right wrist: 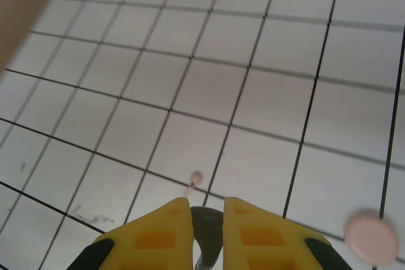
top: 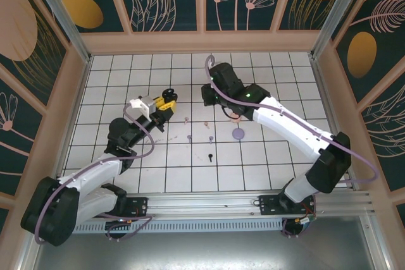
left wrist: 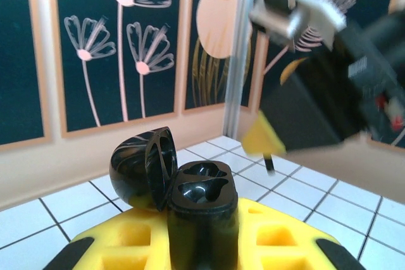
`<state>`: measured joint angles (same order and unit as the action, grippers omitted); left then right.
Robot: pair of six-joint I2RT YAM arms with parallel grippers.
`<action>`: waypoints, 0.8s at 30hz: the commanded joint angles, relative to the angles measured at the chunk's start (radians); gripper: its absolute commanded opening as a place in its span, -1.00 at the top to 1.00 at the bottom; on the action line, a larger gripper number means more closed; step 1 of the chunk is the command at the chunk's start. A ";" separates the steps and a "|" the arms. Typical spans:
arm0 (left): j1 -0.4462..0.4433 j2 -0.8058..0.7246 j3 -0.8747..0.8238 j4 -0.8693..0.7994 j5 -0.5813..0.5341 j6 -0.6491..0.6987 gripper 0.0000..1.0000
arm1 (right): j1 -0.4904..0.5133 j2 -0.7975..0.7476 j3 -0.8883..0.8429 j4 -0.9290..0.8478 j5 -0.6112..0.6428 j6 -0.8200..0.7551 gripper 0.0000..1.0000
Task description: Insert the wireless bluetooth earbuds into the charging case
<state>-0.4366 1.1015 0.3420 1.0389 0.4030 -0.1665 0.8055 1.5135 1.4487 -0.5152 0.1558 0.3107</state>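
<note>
My left gripper (top: 166, 101) is shut on the black charging case (left wrist: 201, 200), held upright with its lid (left wrist: 142, 165) swung open and both sockets empty. My right gripper (top: 206, 95) hovers just right of the case, shut on a black earbud (right wrist: 209, 226) whose stem pokes down below a yellow fingertip (left wrist: 262, 137). On the tiles lie two pink earbuds (top: 185, 119) (top: 208, 124), two purple earbuds (top: 189, 137) (top: 211, 137) and another black earbud (top: 210, 156). One pink earbud (right wrist: 194, 180) lies below my right gripper (right wrist: 207, 210).
A purple disc (top: 238, 134) and a pink disc (right wrist: 372, 238) lie on the white grid floor near the right arm. Patterned walls enclose the table on three sides.
</note>
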 commanded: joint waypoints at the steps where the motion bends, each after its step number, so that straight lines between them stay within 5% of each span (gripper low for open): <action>1: -0.017 0.027 -0.011 0.120 0.059 0.050 1.00 | -0.003 -0.052 0.051 0.063 -0.031 -0.128 0.70; 15: -0.062 0.135 0.152 -0.012 0.053 0.331 1.00 | -0.002 -0.174 -0.061 0.287 -0.251 -0.311 0.69; 24: -0.063 0.228 0.231 -0.002 0.114 0.338 1.00 | 0.014 -0.191 -0.134 0.369 -0.326 -0.332 0.70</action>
<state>-0.4923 1.3155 0.5434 1.0199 0.4801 0.1436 0.8097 1.3491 1.3361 -0.2169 -0.1223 0.0036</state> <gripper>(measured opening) 0.218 0.155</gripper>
